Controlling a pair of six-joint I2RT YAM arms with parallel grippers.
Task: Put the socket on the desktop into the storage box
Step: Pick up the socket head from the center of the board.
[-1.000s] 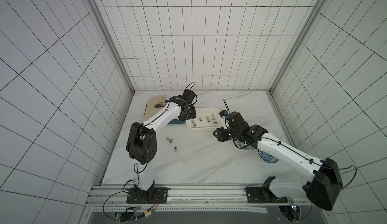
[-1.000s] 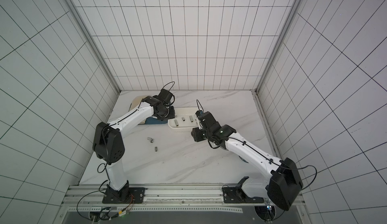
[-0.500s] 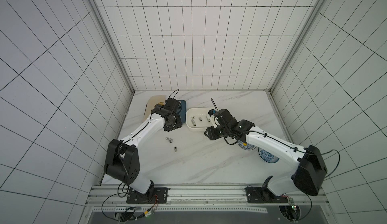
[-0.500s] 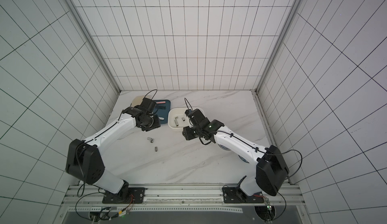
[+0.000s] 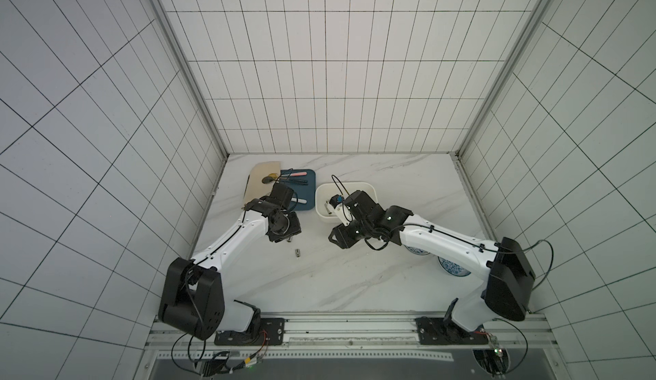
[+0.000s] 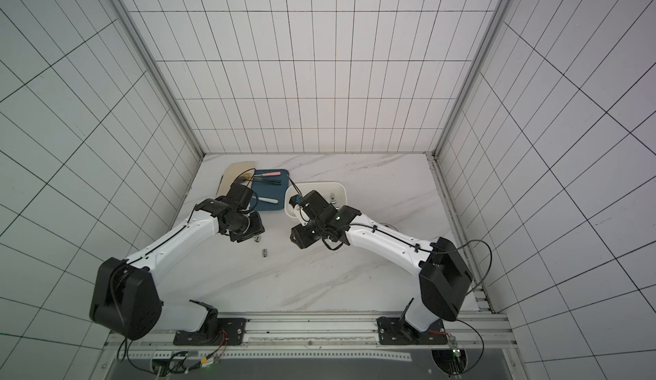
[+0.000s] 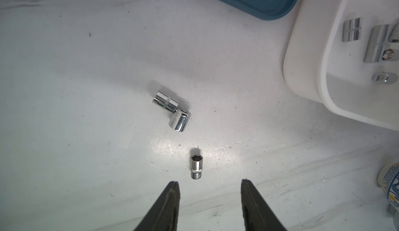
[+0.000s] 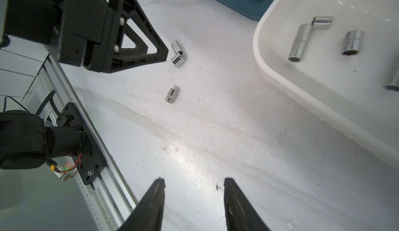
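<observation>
Sockets remain on the counter: a small socket lies alone, and just beyond it a pair of sockets touch end to end at an angle. A second ago the left end effector was up by the storage box. It has since swung back across the counter and now hangs over the loose pieces, with the small socket just ahead of its tips in the left wrist view. Its jaws stand apart with nothing between them, and they have widened a little over the last second. This reads as one delivery finished and a fresh pickup being lined up.

The right end effector has also shifted, from beside the box toward the middle of the counter. Its jaws are likewise apart and empty, with bare counter below them and the loose sockets well ahead. Several stored sockets already lie on the box floor, near one another.

In both top views the small socket sits clear of the left arm, while the pair is partly tucked beside the black wrist.

The task looks well along but not finished. Three pieces are left on the counter, and the left arm seems best placed to take the nearest one.
</observation>
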